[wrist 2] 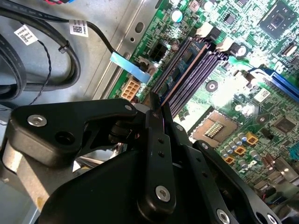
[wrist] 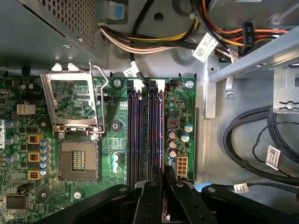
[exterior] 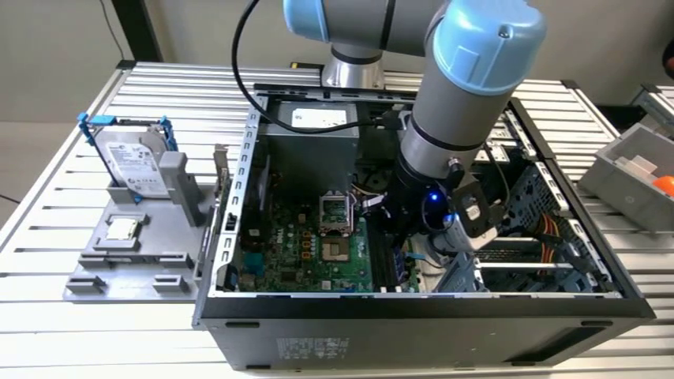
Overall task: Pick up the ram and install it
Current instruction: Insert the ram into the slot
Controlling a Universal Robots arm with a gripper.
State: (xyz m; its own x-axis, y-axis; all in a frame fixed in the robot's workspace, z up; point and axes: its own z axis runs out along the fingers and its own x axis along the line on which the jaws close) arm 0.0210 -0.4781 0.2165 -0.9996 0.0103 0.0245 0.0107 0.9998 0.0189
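The hand (wrist: 163, 186) hangs low inside the open computer case (exterior: 421, 304), fingers (wrist 2: 156, 140) pinched shut on the ram (wrist 2: 182, 70), which stands on edge directly beneath it in a memory slot (wrist: 135, 130) on the motherboard (wrist: 182, 102), apparently so it seats straight down.

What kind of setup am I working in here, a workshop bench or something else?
Most likely a lab or test bench for robotic PC assembly. An open computer case lies on a slatted metal table, a grey fixture beside it holds a hard drive, and the gripper hangs over the motherboard's memory slots.
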